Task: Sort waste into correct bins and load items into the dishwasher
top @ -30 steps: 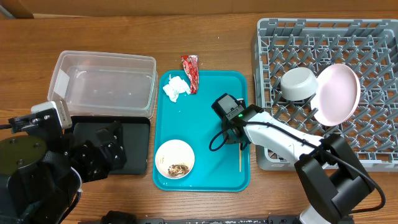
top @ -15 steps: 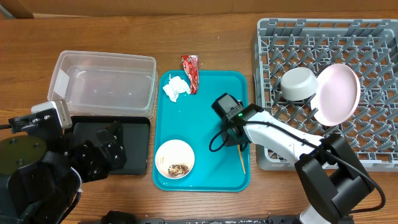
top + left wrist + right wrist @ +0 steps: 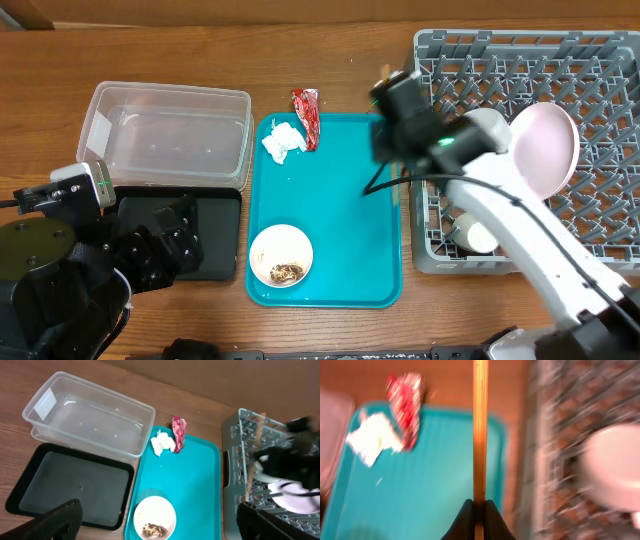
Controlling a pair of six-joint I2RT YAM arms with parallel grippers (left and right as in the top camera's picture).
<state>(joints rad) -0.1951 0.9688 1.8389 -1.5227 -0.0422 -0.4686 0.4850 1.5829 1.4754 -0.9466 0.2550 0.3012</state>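
My right gripper (image 3: 479,510) is shut on the thin wooden chopsticks (image 3: 480,430), which look like a single stick pointing away from the jaws. Seen from overhead, this gripper (image 3: 395,100) hangs above the gap between the teal tray (image 3: 350,230) and the grey dishwasher rack (image 3: 600,60). The red wrapper (image 3: 306,115) and white tissue (image 3: 283,142) lie at the tray's far end. A small white bowl (image 3: 280,255) with food scraps (image 3: 288,271) sits at its near end. My left gripper (image 3: 165,250) is open over the black tray (image 3: 215,230), beside the clear tub (image 3: 165,135).
A large pink plate (image 3: 545,150) stands on edge in the rack, and a bowl (image 3: 490,125) beside it is partly hidden by my right arm. The rack's near left wall (image 3: 235,460) rises beside the teal tray. The right wrist view is blurred.
My right gripper closed on the chopsticks at the tray's right edge, lifted them and swung toward the far side by the rack. The left arm has not moved.
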